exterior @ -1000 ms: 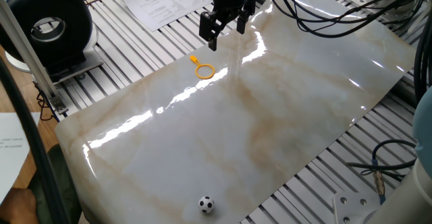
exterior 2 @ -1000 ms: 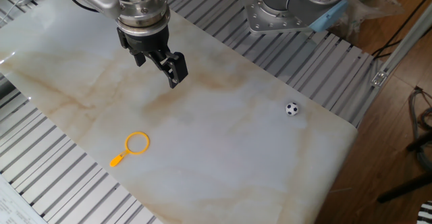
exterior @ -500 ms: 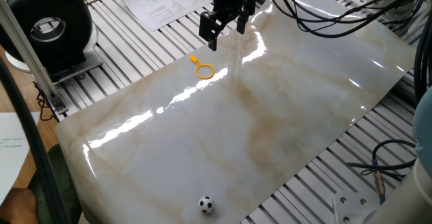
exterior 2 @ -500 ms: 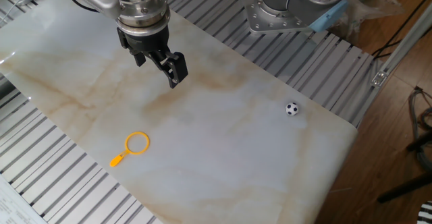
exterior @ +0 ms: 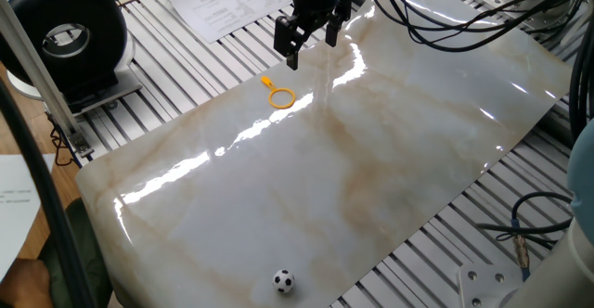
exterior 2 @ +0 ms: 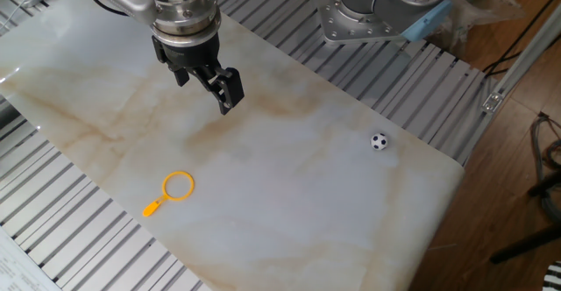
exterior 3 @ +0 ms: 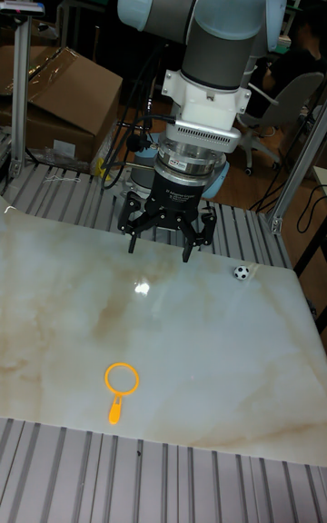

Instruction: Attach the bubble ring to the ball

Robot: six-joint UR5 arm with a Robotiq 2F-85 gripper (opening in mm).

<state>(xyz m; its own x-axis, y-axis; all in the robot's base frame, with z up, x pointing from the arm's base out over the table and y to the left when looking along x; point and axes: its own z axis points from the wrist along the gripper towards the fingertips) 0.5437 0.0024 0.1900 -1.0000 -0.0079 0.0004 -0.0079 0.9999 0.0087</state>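
The bubble ring is a thin yellow-orange hoop with a stubby handle. It lies flat on the marble-patterned sheet near one long edge. The ball, tiny and black-and-white, rests far from it near a corner of the sheet. My gripper hangs open above the sheet with nothing between its fingers. It is off to one side of the ring and well away from the ball.
A large black round device stands on the slatted aluminium table beside the sheet. Printed papers lie behind the gripper. Cables trail over the far end. The arm's base sits near the ball's side.
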